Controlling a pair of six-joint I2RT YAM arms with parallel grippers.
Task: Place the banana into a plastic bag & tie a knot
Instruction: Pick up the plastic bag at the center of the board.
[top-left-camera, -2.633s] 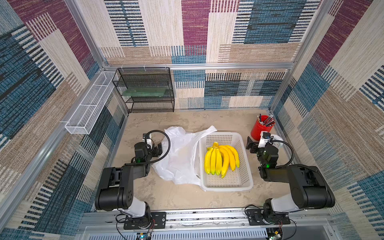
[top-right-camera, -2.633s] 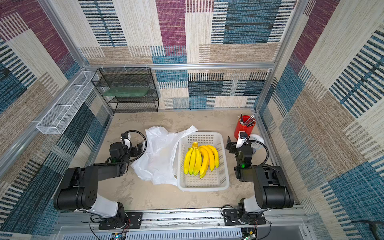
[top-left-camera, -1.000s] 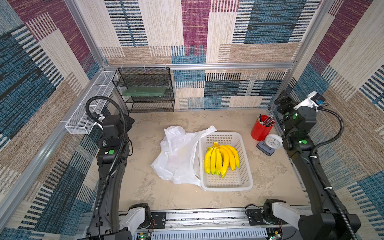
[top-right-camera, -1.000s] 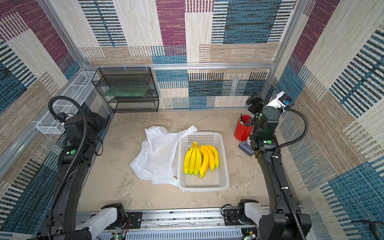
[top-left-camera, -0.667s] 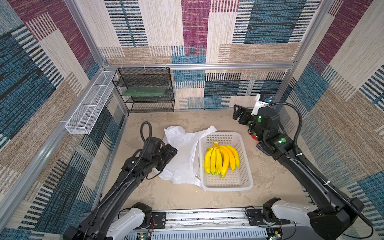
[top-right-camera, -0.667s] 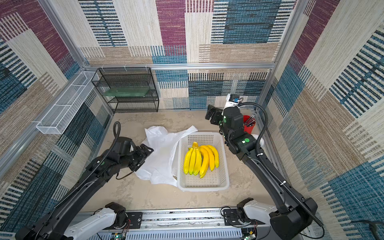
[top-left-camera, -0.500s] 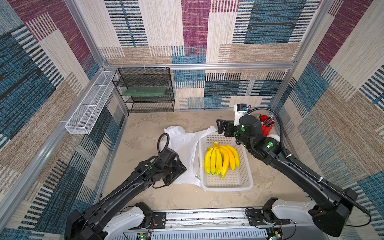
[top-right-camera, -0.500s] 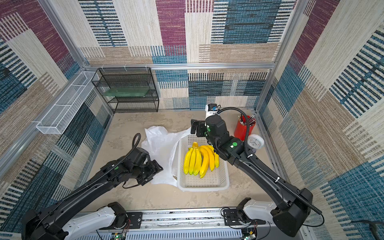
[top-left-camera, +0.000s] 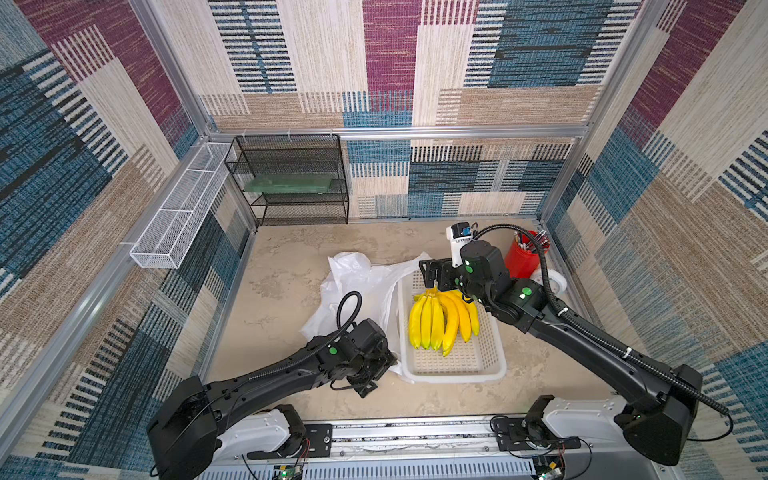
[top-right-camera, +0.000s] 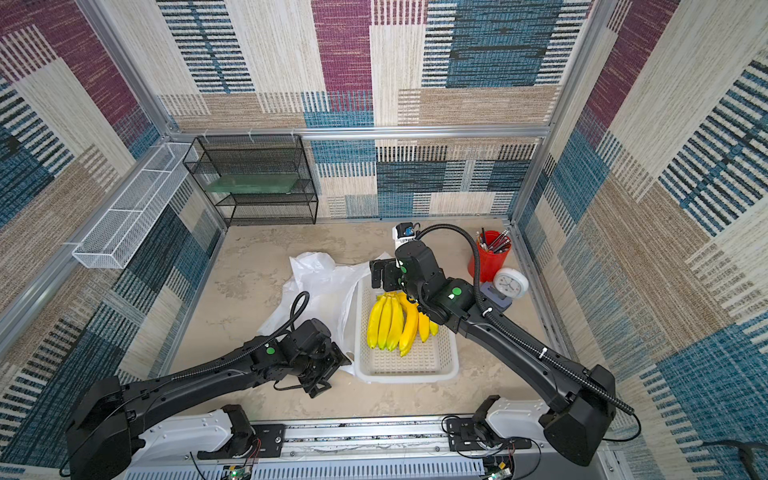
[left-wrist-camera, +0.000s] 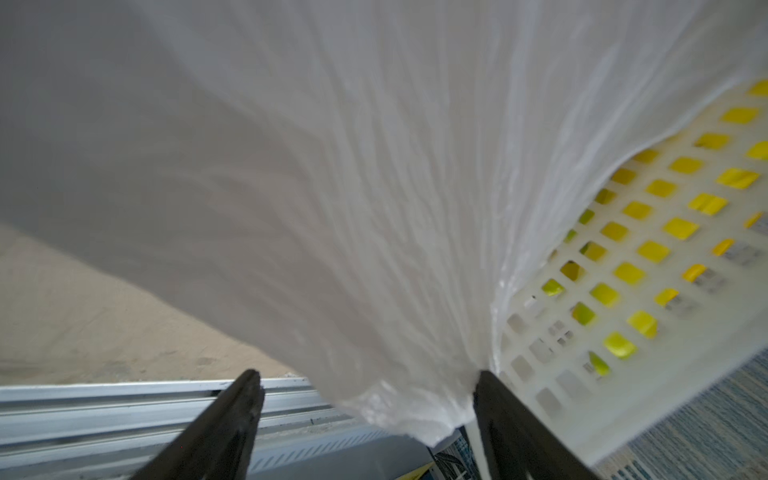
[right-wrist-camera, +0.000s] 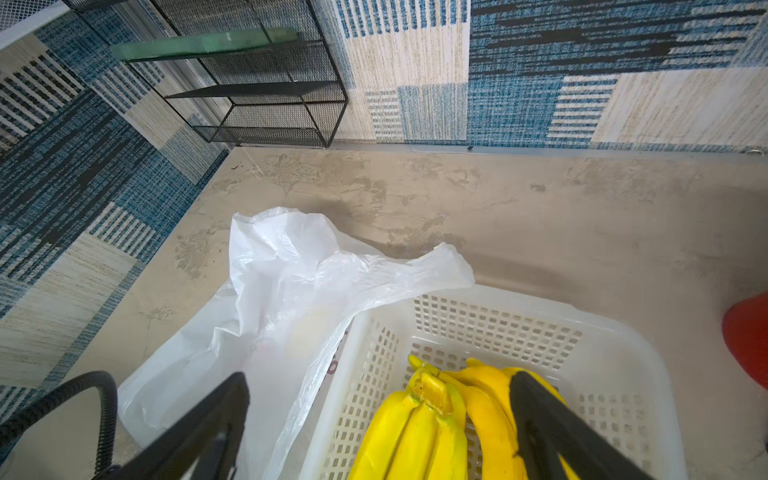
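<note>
1. Bag (top-left-camera: 357, 282): it lies crumpled and flat on the surface (top-left-camera: 282, 299), left of the basket (top-left-camera: 457, 374), with one edge draped against the basket's wall. It is thin, limp film. I judge it light, slippery and quick to bunch or slide. A pinch on a gathered edge or handle should hold better than one on the flat sheet.
2. Left claw (left-wrist-camera: 366, 374): low at the bag's near corner, jaws apart. In the wrist view a gathered tip of film sits between them and touches one finger only, so nothing is clamped.
3. Banana (top-left-camera: 436, 320): a yellow bunch in the basket, stem end toward the far wall. It looks stiff and smooth, and is probably the heaviest thing here. The stem crown looks the narrow, firm place to grip.
4. Right claw (right-wrist-camera: 380, 376): over that stem end, jaws wide and well above the crown, gripping nothing. No finger touches the fruit.
5. Hard to make out:
   - The bag's mouth and handle loops are lost in the crumple.
   - Only a faint tint shows through the film.
   - No knot is visible.
   - In both top views the left arm covers the bag's near part and the right arm covers the bunch's right side.
   - The left wrist view is blurred.
</note>
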